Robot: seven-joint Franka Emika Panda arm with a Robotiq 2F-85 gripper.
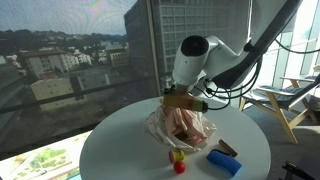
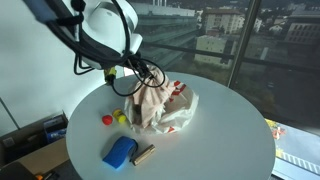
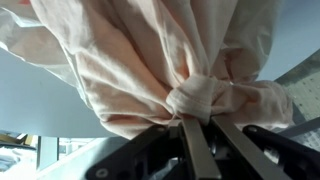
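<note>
The gripper (image 3: 200, 122) is clamped on a pink cloth (image 3: 150, 60). In the wrist view its two metal fingers (image 3: 190, 150) pinch a tight knot of the fabric between them, and the rest of the cloth fans away from that knot in long folds that fill most of the picture.

In both exterior views the gripper (image 1: 183, 100) points down over the middle of the round white desk (image 1: 110, 140). The cloth (image 1: 185, 122) hangs bunched from it, narrow at the top where it is gripped and wider below. Its lower folds reach down to a crumpled clear plastic bag (image 1: 158, 130) that lies on the desk under and around it. I cannot tell whether the cloth itself touches the desk.

A few small things lie near the bag on the desk. A red piece (image 2: 107, 119) and a yellow piece (image 2: 121, 118) sit just beside each other, close to the edge of the bag. Nearer the rim of the desk lies a blue block (image 2: 120, 152), with a dark stick (image 2: 143, 154) just beside it. None of them touches the gripper or the cloth.

Behind the desk, tall windows (image 1: 80, 50) look out on city buildings
</note>
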